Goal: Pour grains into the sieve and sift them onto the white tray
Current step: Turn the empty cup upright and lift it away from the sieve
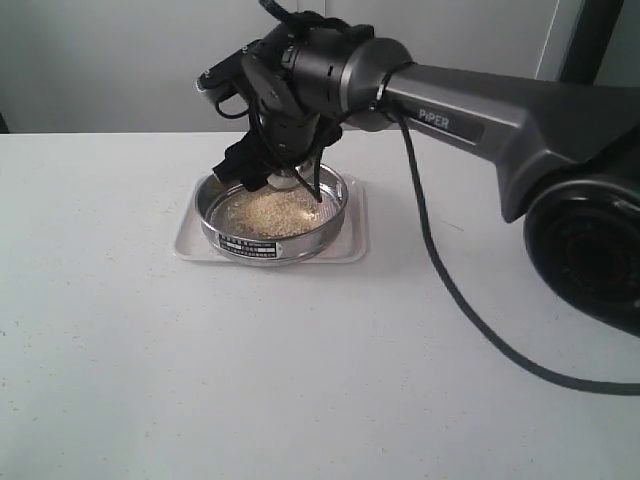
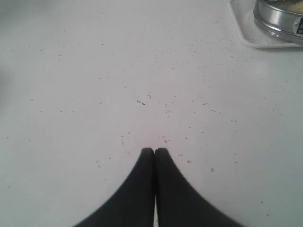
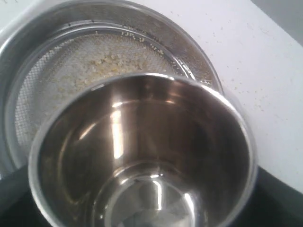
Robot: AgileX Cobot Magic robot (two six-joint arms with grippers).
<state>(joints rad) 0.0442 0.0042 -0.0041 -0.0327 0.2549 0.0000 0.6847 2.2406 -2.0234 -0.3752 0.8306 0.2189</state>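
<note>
The grains lie heaped in the sieve, which sits on the white tray. The sieve looks rigid, light and slick-walled (mesh likely delicate), so its ring wall seems the best hold. The right end effector clamps an empty steel cup tipped above it. The left end effector is pressed together over the surface.

soft, flat, kinda washed-out light everywhere
the white table almost blows out and shadows on it are faint. the steel cup catches bright glare streaks and looks soft up close; one corner of the left wrist view goes grey and blurry.
</note>
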